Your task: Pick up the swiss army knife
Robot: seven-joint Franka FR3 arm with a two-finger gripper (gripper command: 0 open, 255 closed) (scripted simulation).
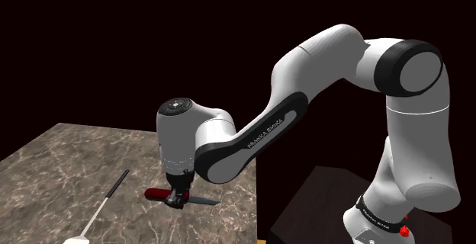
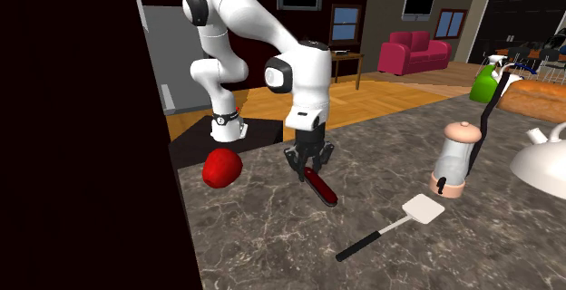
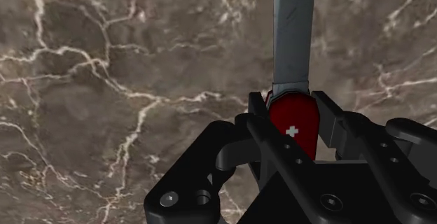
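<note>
Your claw (image 2: 308, 163) is low over the brown marbled counter (image 2: 272, 243), pointing straight down, and it is pinching the knife (image 2: 319, 187) by its red handle. Check the wrist view. Both black fingers (image 3: 260, 128) press against the handle's sides and the white cross sits right between them. The grey blade (image 3: 290, 33) runs straight out away from the claw over the veined stone. In the shoulder view the knife lies level, with the red end poking out one side of the claw and the blade out the other. You can't tell from here whether it is resting on the counter or just off it.

Take the spatula (image 2: 390, 229) as your marker. It lies flat on the counter, with a black handle and a white head. The knife is near it, between it and the arm's stand (image 1: 320, 204), and the two are not touching. Just beside the spatula's white head stands a clear jar (image 2: 456, 159) with a pinkish lid and base. Past the jar, farther from the spatula, sits a white kettle (image 2: 544, 161). On the knife's far side from the spatula, a red round thing (image 2: 221, 167) rests by the arm's base.
</note>
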